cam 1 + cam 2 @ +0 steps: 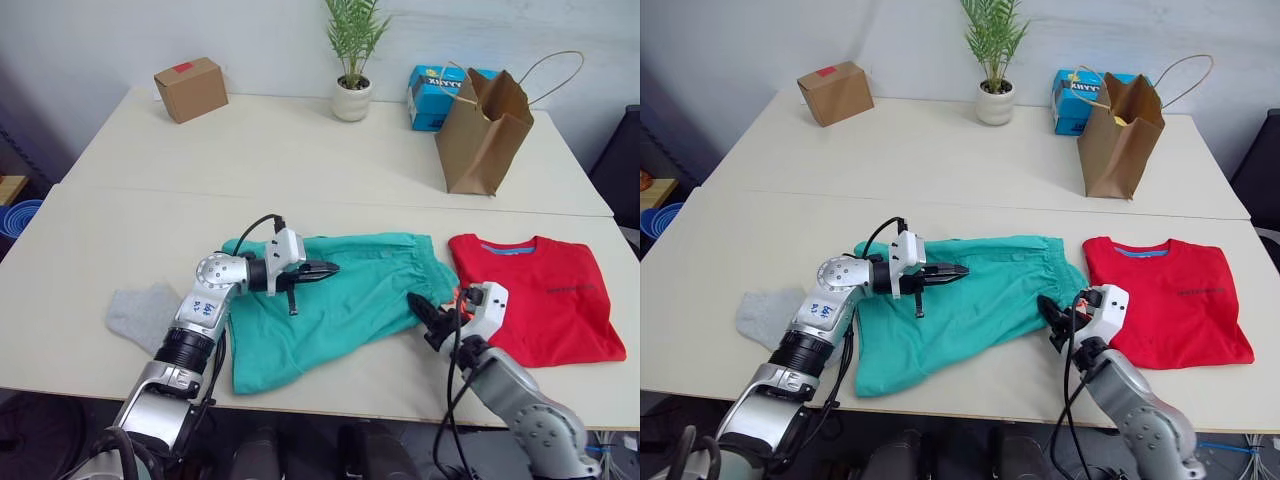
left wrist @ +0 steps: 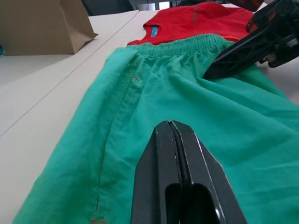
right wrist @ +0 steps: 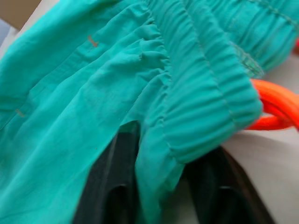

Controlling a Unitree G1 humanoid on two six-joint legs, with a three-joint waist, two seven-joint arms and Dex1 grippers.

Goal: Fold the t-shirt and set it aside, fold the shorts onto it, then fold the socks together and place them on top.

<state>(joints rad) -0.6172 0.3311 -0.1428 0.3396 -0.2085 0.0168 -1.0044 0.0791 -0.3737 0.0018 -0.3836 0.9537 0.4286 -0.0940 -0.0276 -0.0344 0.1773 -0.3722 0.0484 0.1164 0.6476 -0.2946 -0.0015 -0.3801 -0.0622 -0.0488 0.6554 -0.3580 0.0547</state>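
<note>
Right wrist view shows the right end effector (image 3: 156, 186) pinching the gathered waistband of the large teal-green fabric shorts (image 1: 340, 300), beside their orange drawstring (image 3: 275, 109). The left end effector (image 1: 325, 269) hovers over the shorts' middle with fingers pressed together. One folded bright red cotton t-shirt (image 1: 540, 295) already lies aside on the pale bench (image 1: 300, 150), at the right. So the shorts fold seems in hand; next, the waistband must probably go over the legs. I count one grey knit sock pile (image 1: 145, 312), well left.
</note>
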